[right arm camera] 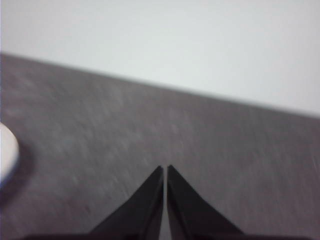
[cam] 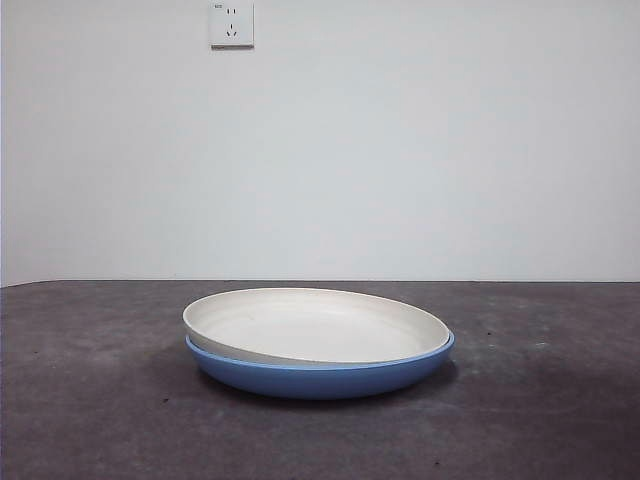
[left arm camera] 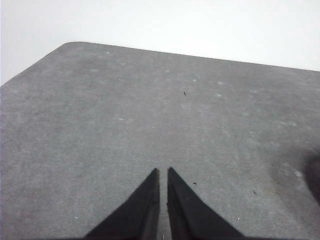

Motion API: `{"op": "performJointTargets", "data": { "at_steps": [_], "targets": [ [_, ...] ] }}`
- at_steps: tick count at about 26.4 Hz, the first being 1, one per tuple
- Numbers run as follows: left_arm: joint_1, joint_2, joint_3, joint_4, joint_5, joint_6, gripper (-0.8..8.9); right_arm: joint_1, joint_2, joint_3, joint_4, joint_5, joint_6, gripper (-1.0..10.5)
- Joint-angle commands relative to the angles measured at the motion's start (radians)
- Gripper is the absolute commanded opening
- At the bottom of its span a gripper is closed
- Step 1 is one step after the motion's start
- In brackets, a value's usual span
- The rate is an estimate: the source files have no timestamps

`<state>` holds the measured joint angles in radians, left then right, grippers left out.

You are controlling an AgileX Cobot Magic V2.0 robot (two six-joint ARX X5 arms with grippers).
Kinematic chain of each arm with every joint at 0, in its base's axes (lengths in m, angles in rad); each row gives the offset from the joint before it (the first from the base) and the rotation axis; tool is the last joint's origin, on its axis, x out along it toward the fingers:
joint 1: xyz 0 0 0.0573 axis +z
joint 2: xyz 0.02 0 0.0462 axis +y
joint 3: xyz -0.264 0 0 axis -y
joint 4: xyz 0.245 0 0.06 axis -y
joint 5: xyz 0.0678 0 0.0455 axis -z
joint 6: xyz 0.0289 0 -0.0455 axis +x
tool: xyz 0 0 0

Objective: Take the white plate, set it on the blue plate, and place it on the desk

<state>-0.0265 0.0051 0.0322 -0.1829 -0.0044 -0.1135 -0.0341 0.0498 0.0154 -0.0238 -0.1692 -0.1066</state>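
Note:
The white plate [cam: 318, 326] lies inside the blue plate [cam: 320, 375], tilted a little with its left rim raised, in the middle of the desk [cam: 90, 400] in the front view. A sliver of the white plate [right arm camera: 7, 152] shows at the edge of the right wrist view. My right gripper [right arm camera: 165, 168] is shut and holds nothing, above bare desk [right arm camera: 100, 130] beside the plates. My left gripper [left arm camera: 163, 171] is shut and holds nothing, over bare desk [left arm camera: 125, 115] away from the plates. Neither arm appears in the front view.
A white wall with a power socket [cam: 231, 24] stands behind the desk. The desk's far rounded corner [left arm camera: 70, 45] shows in the left wrist view.

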Motion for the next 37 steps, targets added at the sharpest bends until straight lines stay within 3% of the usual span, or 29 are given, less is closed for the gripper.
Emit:
{"op": "performJointTargets", "data": {
  "at_steps": [1, 5, 8, 37],
  "targets": [
    [-0.001, -0.002, -0.021, -0.006, -0.004, 0.016, 0.26, -0.001, -0.016, -0.005, 0.005, 0.034, 0.027, 0.1],
    [-0.001, -0.002, -0.021, -0.006, -0.004, 0.016, 0.26, -0.001, -0.016, -0.005, -0.066, 0.156, 0.037, 0.1],
    [-0.001, -0.002, -0.021, -0.006, -0.004, 0.016, 0.26, 0.000, -0.038, -0.005, -0.127, 0.197, 0.041, 0.1],
    [-0.001, -0.002, -0.021, -0.006, -0.004, 0.016, 0.26, 0.018, -0.046, -0.004, -0.132, 0.196, 0.054, 0.1]
  ]
}}
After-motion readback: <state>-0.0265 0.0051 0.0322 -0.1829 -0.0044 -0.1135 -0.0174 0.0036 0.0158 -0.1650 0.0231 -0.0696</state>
